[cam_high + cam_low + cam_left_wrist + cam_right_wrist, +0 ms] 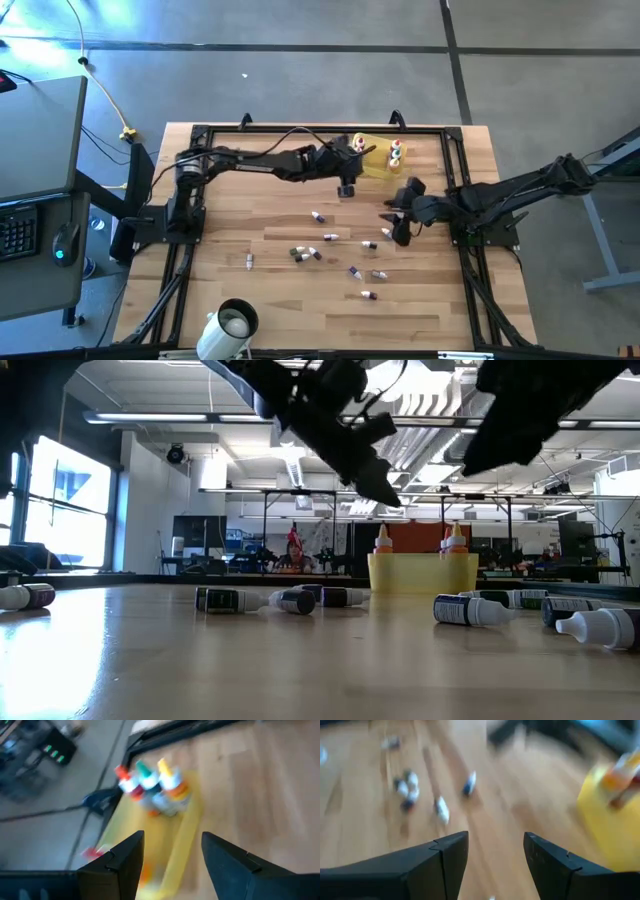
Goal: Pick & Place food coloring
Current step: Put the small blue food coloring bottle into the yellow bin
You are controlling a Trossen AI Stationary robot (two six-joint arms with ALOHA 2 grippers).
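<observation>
Nearest the low camera: a food coloring bottle (603, 628) lying on its side right of centre on the wooden table (270, 300), white cap toward the lens.

Containers. A white mug (232, 324) lies at the table's near edge, left of centre; its contents cannot be made out. The translucent yellow tray (375, 160) sits at the far side, right of centre. Three capped bottles (150, 787) stand upright in one end of it, with red, green and yellow tips; two more stand upright at the other end.

Surface, left to right. One bottle (249, 261) lies apart on the left. A small cluster (305, 254) lies near centre, with singles beyond it (318, 216) and to the right (370, 295). All loose bottles lie flat.

Arms. The left gripper (352, 150) hangs above the tray's left end, fingers spread, holding nothing. The right gripper (398, 222) is over the table just in front of the tray, fingers likewise spread and empty.

Room. Concrete floor, a desk with keyboard (18, 228) on the left, an open workshop behind with ceiling strip lights (180, 420).
</observation>
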